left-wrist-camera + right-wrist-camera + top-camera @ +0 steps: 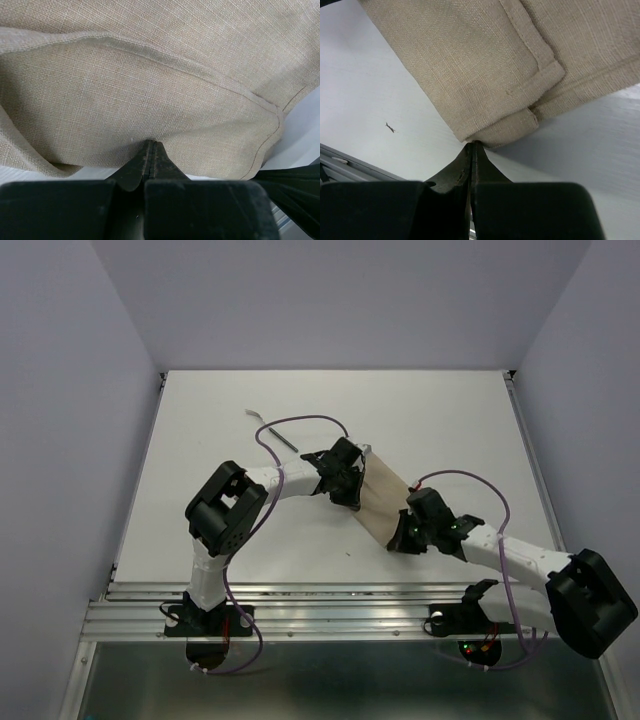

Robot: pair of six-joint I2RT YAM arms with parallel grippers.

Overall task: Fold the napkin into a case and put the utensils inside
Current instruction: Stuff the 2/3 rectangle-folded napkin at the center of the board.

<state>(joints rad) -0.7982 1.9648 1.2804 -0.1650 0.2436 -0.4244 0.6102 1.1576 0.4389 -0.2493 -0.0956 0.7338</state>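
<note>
Both left fingers (137,167) and right fingers (485,167) clench the napkin (383,502), seemingly by thin edges. Soft and limp, it should hold best at hemmed corners.

We see two arms of the same build. The left arm (290,480) and the right arm (512,556) each have white tube-like links, joined by chunky black joint housings, on a black base (205,621). A thin purple cable (300,422) loops along each arm. The left gripper (151,145) and the right gripper (471,146) are matte black, with jaws narrowing to a thin edge. Small green and red lights (468,648) glow at the right base.
</note>
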